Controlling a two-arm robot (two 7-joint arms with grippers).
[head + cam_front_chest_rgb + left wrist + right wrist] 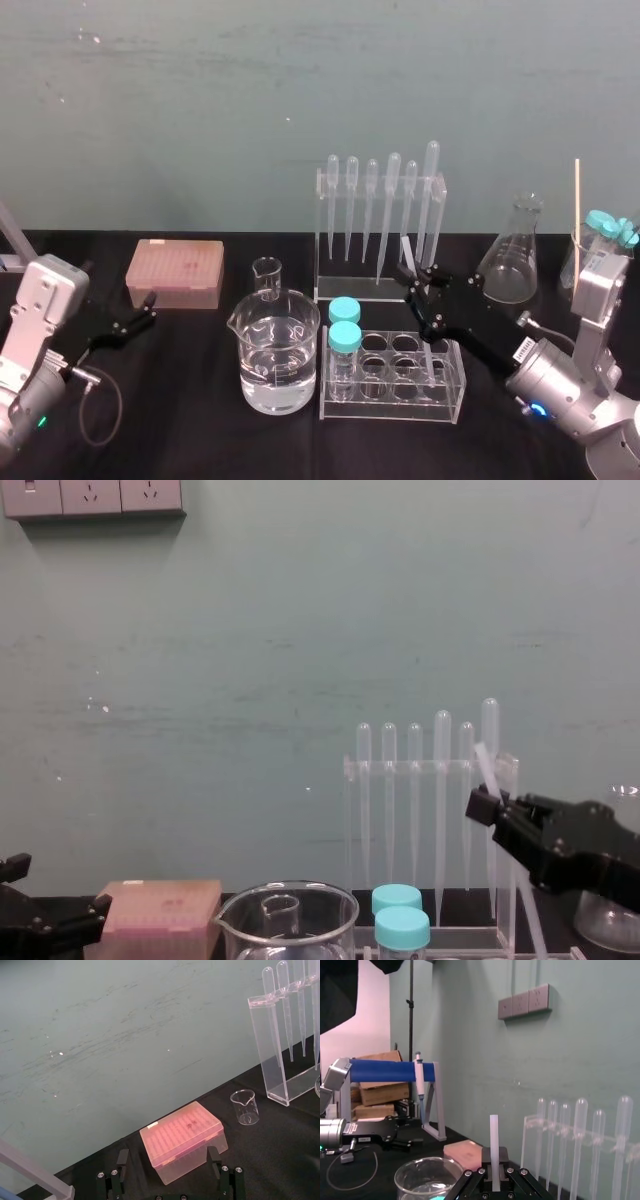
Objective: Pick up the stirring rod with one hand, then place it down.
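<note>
Nearest the viewer, on a matte black cloth (180, 400), stands a clear plastic test-tube rack (400, 405) with round holes. Two tubes with teal screw caps (344, 336) stand at its left end. Just left of the rack is a large glass beaker (276, 355) with a pouring lip, partly filled with clear liquid. A small empty beaker (267, 275) stands just behind it.

Right gripper (424, 295): black, jointed, with visible screws. It hangs over the right half of the rack, its fingers pinching the stirring rod (408, 252) in its upper third. The rod is thin, straight, translucent white and blunt-ended. It is tilted, with the upper end leaning left. Its lower length shows through the clear rack near the right end, but whether it sits in a hole cannot be told. In the right wrist view the rod (493, 1145) rises straight from between the closed fingers.

Far centre: a clear plastic stand (380, 285) holds a row of soft clear pipettes (392, 200), bulbs up and tapered tips down. To its right is a glass conical flask (512, 262).

Far left: a frosted pink rectangular lidded box (175, 272).

Left gripper (145, 310): low at the near left, close to the cloth and well apart from the rod. Its fingers (121, 1160) are spread and hold nothing, and they point toward the pink box (182, 1142).
</note>
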